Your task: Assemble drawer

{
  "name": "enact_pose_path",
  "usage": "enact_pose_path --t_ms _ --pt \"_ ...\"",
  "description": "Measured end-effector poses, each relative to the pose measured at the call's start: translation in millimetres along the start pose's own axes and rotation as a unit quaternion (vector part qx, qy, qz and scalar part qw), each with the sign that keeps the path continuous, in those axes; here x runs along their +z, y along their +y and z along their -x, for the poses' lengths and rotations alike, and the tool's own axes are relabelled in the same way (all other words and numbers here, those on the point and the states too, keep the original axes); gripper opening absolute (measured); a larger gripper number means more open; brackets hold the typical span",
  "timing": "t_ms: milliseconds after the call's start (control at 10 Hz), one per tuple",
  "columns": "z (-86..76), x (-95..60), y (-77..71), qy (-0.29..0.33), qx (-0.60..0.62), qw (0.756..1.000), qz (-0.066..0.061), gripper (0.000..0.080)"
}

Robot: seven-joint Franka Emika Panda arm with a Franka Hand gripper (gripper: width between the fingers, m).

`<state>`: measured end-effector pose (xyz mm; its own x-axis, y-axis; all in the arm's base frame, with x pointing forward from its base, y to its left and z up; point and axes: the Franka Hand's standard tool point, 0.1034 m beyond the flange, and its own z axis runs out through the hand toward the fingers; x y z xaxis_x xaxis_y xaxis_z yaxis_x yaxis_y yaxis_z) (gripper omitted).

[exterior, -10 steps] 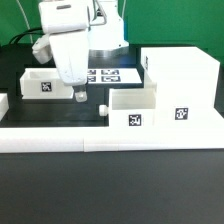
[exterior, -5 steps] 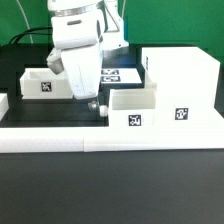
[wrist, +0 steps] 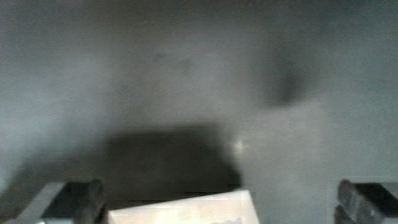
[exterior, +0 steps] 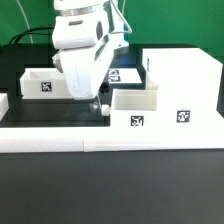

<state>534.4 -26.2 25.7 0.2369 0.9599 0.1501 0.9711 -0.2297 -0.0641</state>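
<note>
gripper [exterior: 96, 101] low over black table [exterior: 35, 108], just beside knob [exterior: 103, 110] of near tray [exterior: 135, 103]; contact cannot be told. jaws spread wide, nothing held. wrist view blurred: fingers [wrist: 77, 200] far apart, pale white edge [wrist: 178, 212] low between them. near tray open-top, tag on front, sits just beside shell [exterior: 185, 75] at exterior view's right. second tray [exterior: 38, 82] at exterior view's left, well apart. marker board [exterior: 126, 74] behind arm. rail [exterior: 60, 140] along front.
</note>
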Motion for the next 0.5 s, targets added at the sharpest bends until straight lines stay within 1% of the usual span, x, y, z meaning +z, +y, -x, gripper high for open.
enact_pose_path --t_ms 500 --pt "2.2 4.1 0.1 0.0 -0.006 1.0 -0.002 0.0649"
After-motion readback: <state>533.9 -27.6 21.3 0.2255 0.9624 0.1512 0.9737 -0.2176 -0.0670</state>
